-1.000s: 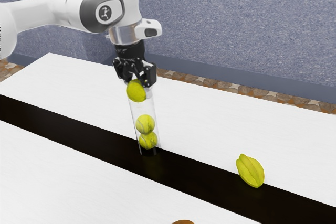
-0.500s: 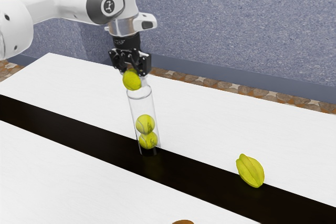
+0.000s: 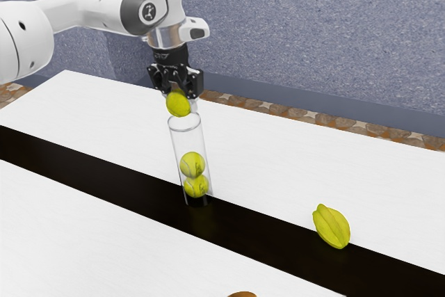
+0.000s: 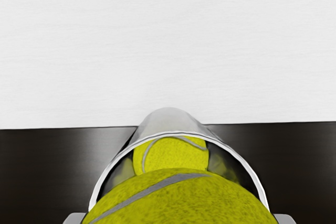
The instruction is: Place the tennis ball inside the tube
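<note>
Table (image 3: pixel 104 241) white, crossed by a black stripe (image 3: pixel 90 175). Clock readings from the exterior view, tube at centre, 12 toward the top. Nearest: a brown rounded object (image 3: pixel 243 294) at 5 o'clock, cut off by the view's edge, too little of it to name. Next, star fruit (image 3: pixel 332 227) at 4 o'clock, yellow-green, ribbed, lying by the stripe's far edge, well apart from the tube.

Clear tube (image 3: pixel 175 149) upright on the stripe, mouth up. Two balls inside, one stacked on the other: lower ball (image 3: pixel 196 187) near the base, upper ball (image 3: pixel 192 164) above it.

At 12, gripper (image 3: pixel 179 101), black, pointing down. Fingers (image 4: pixel 285 219) clasping the tennis ball (image 3: pixel 178 104) from two sides. Ball is held above the tube's mouth, not down inside; whether it touches the rim, cannot tell. Wrist view has its pale seam (image 4: pixel 157 186) and, beyond it, the upper ball within the rim.

White arm (image 3: pixel 76 6) comes in from 10 o'clock. Farther, stony floor strip (image 3: pixel 292 113); last, speckled blue-grey wall (image 3: pixel 313 26).
</note>
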Controlling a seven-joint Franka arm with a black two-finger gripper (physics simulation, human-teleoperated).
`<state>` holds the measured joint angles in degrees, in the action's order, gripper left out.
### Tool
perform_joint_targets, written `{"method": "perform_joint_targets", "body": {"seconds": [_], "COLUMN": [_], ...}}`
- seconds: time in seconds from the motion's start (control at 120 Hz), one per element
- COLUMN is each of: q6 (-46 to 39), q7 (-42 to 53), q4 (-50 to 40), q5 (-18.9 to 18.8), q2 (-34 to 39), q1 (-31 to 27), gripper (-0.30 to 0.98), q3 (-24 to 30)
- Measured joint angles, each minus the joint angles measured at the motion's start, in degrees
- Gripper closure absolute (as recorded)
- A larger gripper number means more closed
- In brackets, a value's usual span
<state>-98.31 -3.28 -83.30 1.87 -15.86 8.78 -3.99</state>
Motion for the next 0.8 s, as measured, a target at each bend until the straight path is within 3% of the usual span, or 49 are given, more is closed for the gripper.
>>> {"method": "perform_joint_targets", "body": {"seconds": [0.267,0.442,0.642,0.8], "q6": [-0.1,0.0,4.3,6.4], "q7": [0.1,0.2,0.7,1.3], "q4": [-0.4,-0.7,-8.3,-8.5], "q5": [0.8,1.0,1.1,1.0], "q2": [0.2,0.9,13.3,15.4], "q1": [0.0,0.0,0.1,-0.1], "gripper": [0.16,0.07,0.03,0.01], "q3": [0.0,0.0,0.2,0.3]}}
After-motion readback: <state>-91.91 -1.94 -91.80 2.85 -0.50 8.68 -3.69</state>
